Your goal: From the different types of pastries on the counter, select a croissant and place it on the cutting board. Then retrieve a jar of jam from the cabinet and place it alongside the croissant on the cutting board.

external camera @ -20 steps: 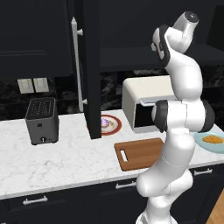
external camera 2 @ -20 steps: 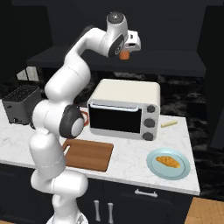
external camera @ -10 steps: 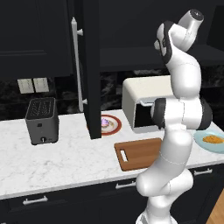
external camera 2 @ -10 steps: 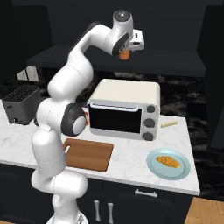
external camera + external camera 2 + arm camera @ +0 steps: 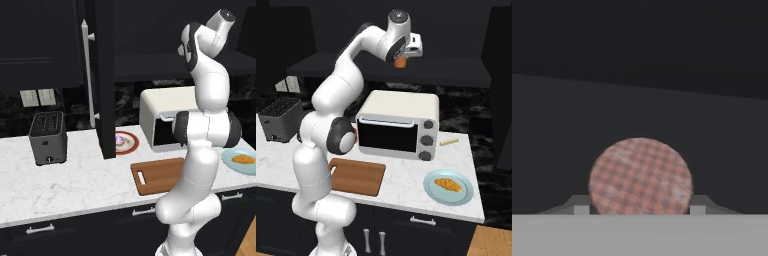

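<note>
**Jam in hand, croissant unmoved**

Jar [image 5: 401, 62] first: the small orange-red jam pot sits high in the dark cabinet space above the oven [image 5: 397, 125], and the tool [image 5: 402, 59] stands right on it. From the hand camera its checked round lid [image 5: 640, 176] sits between the two finger pads [image 5: 581, 209], which press in on either side, so the tool appears clamped on the jar. Whether it has left the shelf cannot be told. Below, the board [image 5: 357, 176] lies bare on the worktop [image 5: 406, 185], in front of the oven. The croissant [image 5: 449, 184] rests on a pale blue plate [image 5: 432, 185] at the far right, well apart from the board. A frosted pastry [image 5: 120, 140] sits on a red-rimmed plate [image 5: 132, 145] beside the open cabinet door [image 5: 104, 80], with a toaster [image 5: 48, 137] further left. By this showing, neither placement is done: the croissant has yet to reach the board, and the jar must come down to join it.
</note>
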